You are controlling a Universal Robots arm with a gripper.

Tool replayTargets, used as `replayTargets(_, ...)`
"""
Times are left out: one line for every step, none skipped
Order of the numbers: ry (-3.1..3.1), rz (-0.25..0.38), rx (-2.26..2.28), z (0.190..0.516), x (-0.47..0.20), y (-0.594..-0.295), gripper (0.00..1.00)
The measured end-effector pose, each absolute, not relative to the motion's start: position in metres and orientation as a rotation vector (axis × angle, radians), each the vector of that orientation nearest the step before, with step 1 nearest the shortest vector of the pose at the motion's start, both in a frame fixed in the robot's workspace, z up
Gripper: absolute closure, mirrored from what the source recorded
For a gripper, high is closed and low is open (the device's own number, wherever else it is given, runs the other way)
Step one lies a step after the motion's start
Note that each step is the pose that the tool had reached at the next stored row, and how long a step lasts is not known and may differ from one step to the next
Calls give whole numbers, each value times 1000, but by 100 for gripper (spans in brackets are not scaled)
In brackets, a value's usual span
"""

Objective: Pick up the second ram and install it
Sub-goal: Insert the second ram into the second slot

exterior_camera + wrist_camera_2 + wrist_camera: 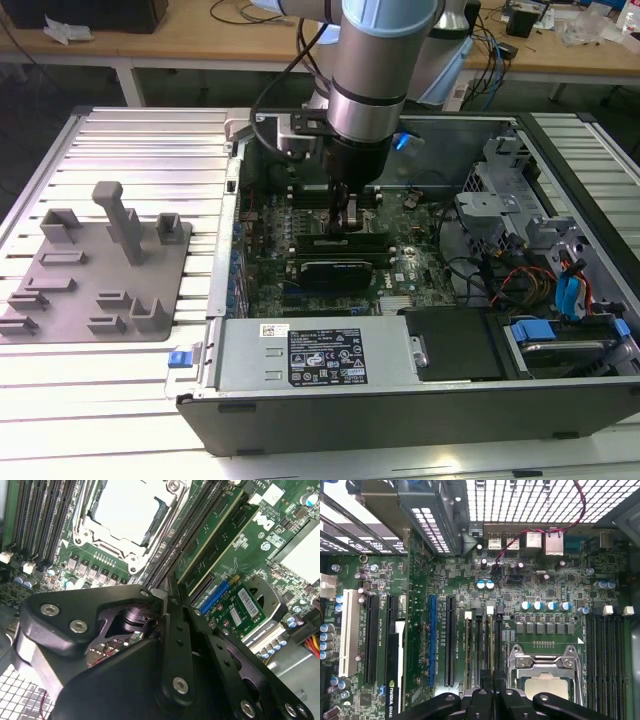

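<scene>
My gripper (345, 222) is down inside the open computer case (300, 425), over the long black memory slots (481, 645) beside the processor socket (545, 680). Its black fingers (482, 696) stand close together at the slots. In the second wrist view the second ram (210, 532), a slim green stick on edge, runs from the gripper (167, 597) along the slots next to the socket (131, 510). Whether the stick sits fully in a slot is hidden by the gripper's linkage.
A black graphics card (345, 268) lies just in front of the gripper. A power supply (320, 350) fills the case's near side, with drive bays and cables (540, 270) at the exterior view's right. A grey fixture plate (100, 260) sits on the table at the exterior view's left.
</scene>
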State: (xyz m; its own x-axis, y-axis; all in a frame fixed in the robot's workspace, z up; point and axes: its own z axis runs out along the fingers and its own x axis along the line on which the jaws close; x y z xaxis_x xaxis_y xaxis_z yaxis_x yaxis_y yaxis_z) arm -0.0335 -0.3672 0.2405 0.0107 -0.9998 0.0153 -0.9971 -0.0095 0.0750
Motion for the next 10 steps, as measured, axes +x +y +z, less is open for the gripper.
replayTargets(-2165, -65, 2186, 240, -33, -367, 91)
replayTargets(-2166, -65, 2185, 240, -33, -368, 91)
replayTargets(-2168, -65, 2184, 239, -33, -368, 91)
replayTargets(-2168, -65, 2184, 239, -33, -368, 91)
replayTargets(-2168, -65, 2184, 238, -33, -368, 91)
replayTargets(-2168, -65, 2183, 237, -33, -368, 91)
replayTargets(-2168, -65, 2183, 237, -33, -368, 91)
replayTargets(-2168, -65, 2182, 237, -33, -368, 91)
replayTargets(-2169, -65, 2183, 236, -33, -368, 91)
replayTargets(-2169, -65, 2183, 236, -33, -368, 91)
